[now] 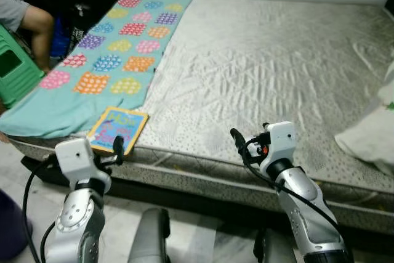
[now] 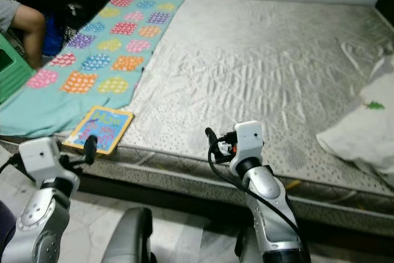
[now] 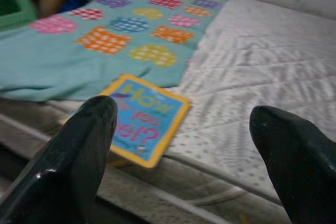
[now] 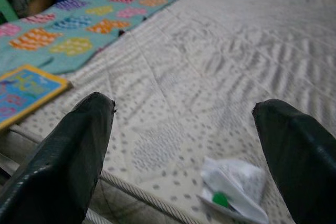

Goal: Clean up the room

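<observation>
Left eye view: I have the left gripper (image 1: 117,149) low at the mattress (image 1: 265,66) edge, just short of the picture book (image 1: 117,129), which lies near the mattress's front edge, overlapping the teal blanket (image 1: 92,60). Right gripper (image 1: 237,143) is raised at the mattress front edge.

Left wrist view: my fingers (image 3: 68,166) are spread wide and empty, the book (image 3: 144,119) between them.

Right wrist view: fingers (image 4: 63,156) wide apart, empty; a crumpled wrapper (image 4: 233,187) lies on the mattress.
</observation>
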Available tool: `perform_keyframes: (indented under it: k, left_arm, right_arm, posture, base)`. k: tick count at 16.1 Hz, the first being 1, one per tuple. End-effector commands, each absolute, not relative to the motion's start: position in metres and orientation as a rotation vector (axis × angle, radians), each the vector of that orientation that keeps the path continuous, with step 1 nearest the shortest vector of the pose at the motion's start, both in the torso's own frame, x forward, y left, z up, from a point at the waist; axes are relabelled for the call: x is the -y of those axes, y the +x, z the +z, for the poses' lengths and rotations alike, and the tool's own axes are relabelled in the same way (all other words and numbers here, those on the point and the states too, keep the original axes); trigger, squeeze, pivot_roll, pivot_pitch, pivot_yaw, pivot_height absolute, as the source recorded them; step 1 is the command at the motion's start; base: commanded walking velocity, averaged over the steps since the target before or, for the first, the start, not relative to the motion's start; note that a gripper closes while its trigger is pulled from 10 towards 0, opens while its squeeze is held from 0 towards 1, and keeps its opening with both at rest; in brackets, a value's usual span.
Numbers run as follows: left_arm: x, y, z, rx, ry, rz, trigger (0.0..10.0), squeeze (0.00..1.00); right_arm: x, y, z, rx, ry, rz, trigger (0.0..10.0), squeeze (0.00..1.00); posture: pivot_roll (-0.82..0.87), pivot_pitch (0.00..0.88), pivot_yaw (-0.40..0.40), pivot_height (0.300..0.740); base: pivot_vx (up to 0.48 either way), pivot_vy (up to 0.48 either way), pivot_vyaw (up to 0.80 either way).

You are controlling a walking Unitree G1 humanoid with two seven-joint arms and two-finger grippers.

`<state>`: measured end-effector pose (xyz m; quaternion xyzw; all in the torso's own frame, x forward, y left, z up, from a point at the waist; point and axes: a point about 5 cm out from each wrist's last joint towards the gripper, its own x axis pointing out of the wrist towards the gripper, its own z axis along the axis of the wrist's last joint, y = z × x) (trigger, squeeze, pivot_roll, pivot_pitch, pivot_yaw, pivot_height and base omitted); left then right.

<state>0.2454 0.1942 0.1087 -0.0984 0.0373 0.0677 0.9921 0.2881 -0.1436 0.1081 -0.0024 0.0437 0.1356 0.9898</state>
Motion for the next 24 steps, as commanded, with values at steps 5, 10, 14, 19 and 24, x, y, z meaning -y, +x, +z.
perform_keyframes:
  k: [5,10,14,19,24]
  left_arm:
    - [-0.1938,0.2446,0.1106,-0.076,-0.200,0.119,10.0,0.00]
    - [-0.1910,0.2448,0.1118,-0.066,-0.204,0.099,10.0,0.00]
    - [-0.1904,0.2449,0.1115,-0.067,-0.206,0.093,10.0,0.00]
    - [-0.1915,0.2448,0.1102,-0.076,-0.204,0.104,10.0,0.00]
    - [-0.1912,0.2455,0.1096,-0.085,-0.205,0.108,10.0,0.00]
  right_arm:
    - [0.1465,0.2886,0.1079,-0.089,0.001,0.259,10.0,0.00]
    - [0.1474,0.2898,0.1093,-0.078,-0.011,0.257,10.0,0.00]
    - [0.1483,0.2905,0.1096,-0.075,-0.012,0.253,10.0,0.00]
    - [0.1491,0.2902,0.1088,-0.076,-0.011,0.246,10.0,0.00]
    - [0.1499,0.2900,0.1071,-0.084,-0.013,0.246,10.0,0.00]
  posture:
    - [-0.07,0.057,0.033,0.580]
    - [-0.08,0.048,0.031,0.580]
    - [-0.08,0.045,0.031,0.580]
    - [-0.08,0.050,0.031,0.580]
    - [-0.08,0.054,0.033,0.580]
  base:
    - [0.000,0.000,0.00]
    - [0.180,0.000,0.00]
    - [0.346,0.000,0.00]
    - [0.198,0.000,0.00]
    - [0.000,0.000,0.00]
